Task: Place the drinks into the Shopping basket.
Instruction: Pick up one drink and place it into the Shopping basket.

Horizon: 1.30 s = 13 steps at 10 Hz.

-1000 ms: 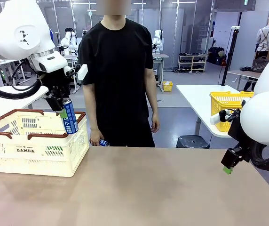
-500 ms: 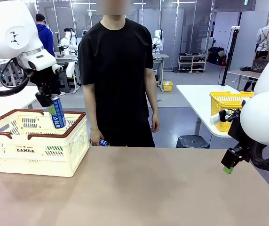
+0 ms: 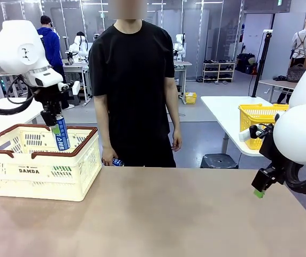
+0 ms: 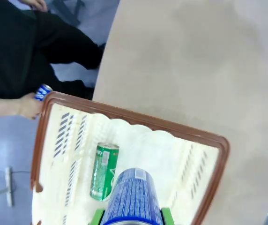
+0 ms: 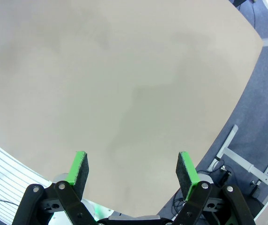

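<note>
1. Front view: my left gripper [image 3: 53, 127] is clamped on the upper end of the tall blue can [image 3: 61, 134], which hangs over the white shopping basket [image 3: 40, 172] with its lower end already below the brown rim.
2. The can's long axis runs close to upright, leaning slightly, its bottom pointing down into the basket; the coming release turns on that, since I judge the drop is straight down from the fingers.
3. Left wrist view: looking down the fingers, the blue can [image 4: 133, 199] sits between the green pads [image 4: 96, 216], and the basket floor lies directly beyond it.
4. A green can [image 4: 104, 171] lies on its side on that floor, just beside the spot under the blue can and nearly parallel to the basket's long wall. I would guess the blue one could land against it.
5. My right gripper [image 5: 133, 170] hangs over the bare table [image 5: 124, 84], well apart from the basket, fingers spread and holding nothing. The left arm is plainly the nearer one.
6. The person's hand [image 3: 108, 157] holds another small blue can at the far table edge.
</note>
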Each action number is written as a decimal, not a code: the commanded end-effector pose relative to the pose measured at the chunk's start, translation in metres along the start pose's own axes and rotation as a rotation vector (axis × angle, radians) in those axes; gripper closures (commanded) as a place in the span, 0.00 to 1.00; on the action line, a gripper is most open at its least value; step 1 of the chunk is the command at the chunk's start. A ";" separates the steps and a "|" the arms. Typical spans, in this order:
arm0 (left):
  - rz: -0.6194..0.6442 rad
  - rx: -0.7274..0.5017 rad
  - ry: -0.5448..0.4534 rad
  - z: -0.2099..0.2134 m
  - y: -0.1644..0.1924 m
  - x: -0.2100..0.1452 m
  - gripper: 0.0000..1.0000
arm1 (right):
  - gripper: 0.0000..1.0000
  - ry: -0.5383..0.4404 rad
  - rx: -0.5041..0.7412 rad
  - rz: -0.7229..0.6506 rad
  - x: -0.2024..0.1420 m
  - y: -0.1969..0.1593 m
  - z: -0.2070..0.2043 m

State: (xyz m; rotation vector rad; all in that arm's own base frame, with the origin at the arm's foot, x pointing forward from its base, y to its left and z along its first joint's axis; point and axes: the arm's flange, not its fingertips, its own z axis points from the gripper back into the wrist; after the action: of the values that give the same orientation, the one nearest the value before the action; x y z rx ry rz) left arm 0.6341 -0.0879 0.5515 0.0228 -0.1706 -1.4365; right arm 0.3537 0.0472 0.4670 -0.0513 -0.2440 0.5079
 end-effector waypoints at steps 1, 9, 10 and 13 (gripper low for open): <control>-0.097 -0.039 -0.021 0.001 0.015 0.010 0.42 | 0.06 0.003 0.002 0.001 0.000 0.000 0.000; -0.173 -0.108 -0.043 -0.104 0.017 0.001 0.42 | 0.06 0.003 0.002 0.001 0.000 0.000 0.000; -0.168 -0.112 -0.055 -0.114 0.015 -0.006 0.42 | 0.06 0.003 0.002 0.001 0.000 0.000 0.000; -0.163 -0.124 -0.060 -0.137 0.009 -0.026 0.42 | 0.06 0.003 0.002 0.001 0.000 0.000 0.000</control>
State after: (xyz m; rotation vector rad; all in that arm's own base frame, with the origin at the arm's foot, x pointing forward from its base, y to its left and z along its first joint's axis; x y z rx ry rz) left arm 0.6668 -0.0784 0.4151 -0.0898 -0.0806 -1.5937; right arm 0.3537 0.0472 0.4669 -0.0513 -0.2439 0.5080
